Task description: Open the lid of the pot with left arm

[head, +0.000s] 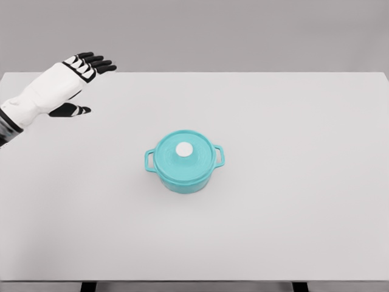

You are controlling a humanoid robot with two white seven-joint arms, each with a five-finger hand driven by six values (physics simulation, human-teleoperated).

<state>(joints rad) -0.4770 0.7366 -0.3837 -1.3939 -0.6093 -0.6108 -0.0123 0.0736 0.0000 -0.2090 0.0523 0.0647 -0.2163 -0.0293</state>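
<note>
Here, a teal pot is shown standing near the middle of a white table, well apart from every edge, with its lid seated squarely on the rim and a small white knob at the lid's centre. The left hand is held above the table's far left corner, fingers extended and spread with the thumb set apart below them, nothing grasped; the right arm is not seen. The reach toward the pot is judged to be the step in hand. It would be best done by bringing the hand over the lid from above, so that the knob can be pinched between thumb and fingers and the lid raised straight up, lest the pot be dragged along. Its two side handles should be left untouched. Bare surface is seen on all sides of the pot, so room is offered for laying the lid down, the far left being closest to the arm.
</note>
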